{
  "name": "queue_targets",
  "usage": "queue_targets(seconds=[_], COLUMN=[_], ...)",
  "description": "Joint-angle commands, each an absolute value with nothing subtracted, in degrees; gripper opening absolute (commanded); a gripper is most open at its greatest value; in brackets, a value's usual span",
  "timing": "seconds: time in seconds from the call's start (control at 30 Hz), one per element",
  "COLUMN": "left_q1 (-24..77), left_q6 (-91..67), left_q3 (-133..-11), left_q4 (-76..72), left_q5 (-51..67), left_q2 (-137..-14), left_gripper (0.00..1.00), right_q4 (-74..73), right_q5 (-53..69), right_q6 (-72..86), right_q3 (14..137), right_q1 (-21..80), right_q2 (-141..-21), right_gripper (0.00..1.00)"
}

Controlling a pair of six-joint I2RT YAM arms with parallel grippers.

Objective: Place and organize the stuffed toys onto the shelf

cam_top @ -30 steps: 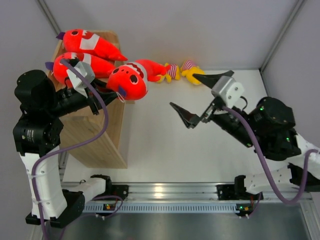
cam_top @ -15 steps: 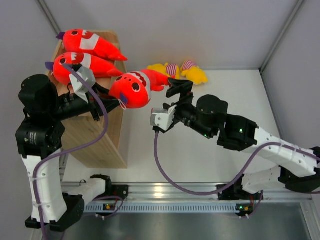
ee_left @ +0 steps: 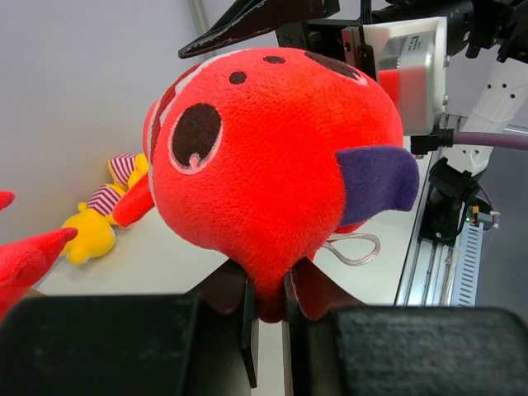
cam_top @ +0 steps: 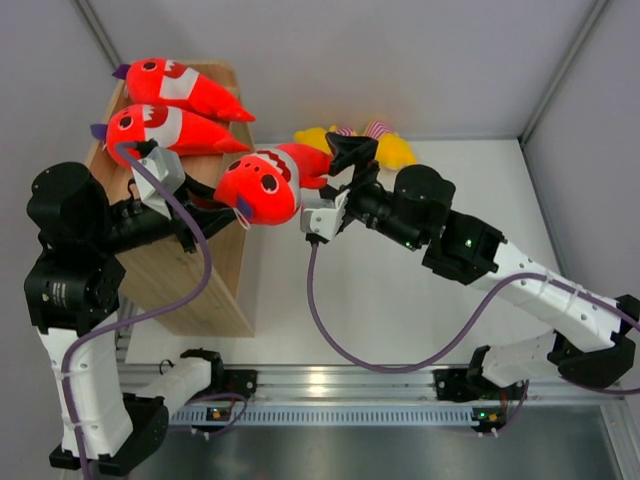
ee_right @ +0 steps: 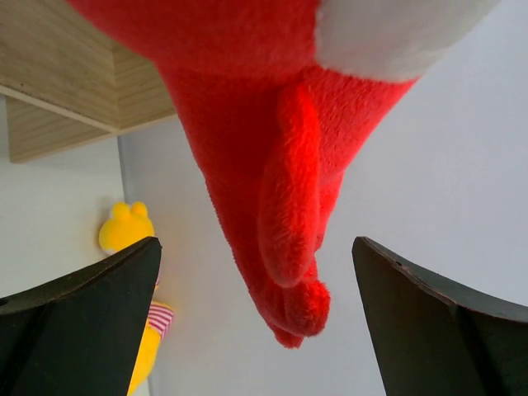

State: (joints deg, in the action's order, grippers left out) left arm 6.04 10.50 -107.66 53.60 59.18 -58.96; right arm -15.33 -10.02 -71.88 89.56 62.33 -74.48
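Two red plush sharks (cam_top: 185,88) (cam_top: 165,130) lie on top of the wooden shelf (cam_top: 190,280). A third shark (cam_top: 265,180) (ee_left: 272,165) hangs in the air just right of the shelf, and my left gripper (cam_top: 215,205) (ee_left: 268,309) is shut on a pinch of its head end. My right gripper (cam_top: 338,168) (ee_right: 256,243) is open, its fingers standing either side of that shark's tail (ee_right: 289,206) without touching it. Two yellow striped toys (cam_top: 392,148) (cam_top: 315,137) lie on the table by the back wall; one of them (ee_left: 99,223) (ee_right: 128,231) shows in both wrist views.
The shelf stands at the left of the white table (cam_top: 400,320), its top edge (ee_right: 58,91) close beside the left gripper. Grey walls enclose the back and sides. The right arm (cam_top: 470,250) stretches across the middle of the table.
The right arm has swung left from the table's right side, and its open jaws now straddle the held shark's tail. The left gripper has kept its grip, with the shark shifted slightly.
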Motion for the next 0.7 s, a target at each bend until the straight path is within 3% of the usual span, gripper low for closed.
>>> queue_targets(seconds=[0.0, 0.07, 0.2, 0.3, 0.33, 0.5, 0.57, 0.6, 0.63, 0.67], left_q1=[5.98, 5.98, 5.98, 5.98, 5.98, 5.98, 5.98, 5.89, 5.98, 5.98], left_q6=[9.93, 10.1, 10.2, 10.37, 10.28, 11.34, 12.65, 13.09, 13.27, 13.18], left_q3=[-108.02, -108.02, -108.72, -108.72, -108.55, -107.58, -107.67, -107.93, -108.8, -109.59], left_q4=[50.27, 50.27, 50.27, 50.27, 50.27, 50.36, 50.36, 50.45, 50.54, 50.45], left_q5=[60.82, 61.69, 63.28, 63.11, 63.28, 58.74, 55.3, 52.59, 45.95, 41.18], left_q2=[-59.68, -59.68, -59.5, -58.98, -58.97, -58.01, -57.22, -57.04, -56.95, -57.39], left_gripper=[0.0, 0.0, 0.0, 0.0, 0.0, 0.0, 0.0, 0.04, 0.11, 0.27], right_q4=[-12.56, -15.28, -18.1, -17.5, -17.23, -15.92, -13.81, -12.58, -9.52, -8.27], right_q5=[-3.88, -3.78, -2.38, -1.15, -0.62, -0.35, -0.7, -0.88, -0.97, -2.1], right_q6=[-73.65, -73.83, -71.55, -71.02, -69.97, -65.66, -62.34, -60.92, -58.12, -56.88], right_q3=[90.26, 92.28, 95.62, 95.89, 96.24, 95.64, 93.79, 91.6, 90.63, 89.75], right_q1=[61.26, 61.35, 59.77, 58.8, 58.28, 57.13, 57.22, 57.13, 57.48, 57.83], right_q2=[-73.03, -74.88, -78.04, -78.93, -79.1, -77.79, -75.33, -74.28, -72.44, -71.64], right_gripper=[0.99, 0.97, 0.8, 0.61, 0.49, 0.31, 0.13, 0.02, 0.0, 0.0])
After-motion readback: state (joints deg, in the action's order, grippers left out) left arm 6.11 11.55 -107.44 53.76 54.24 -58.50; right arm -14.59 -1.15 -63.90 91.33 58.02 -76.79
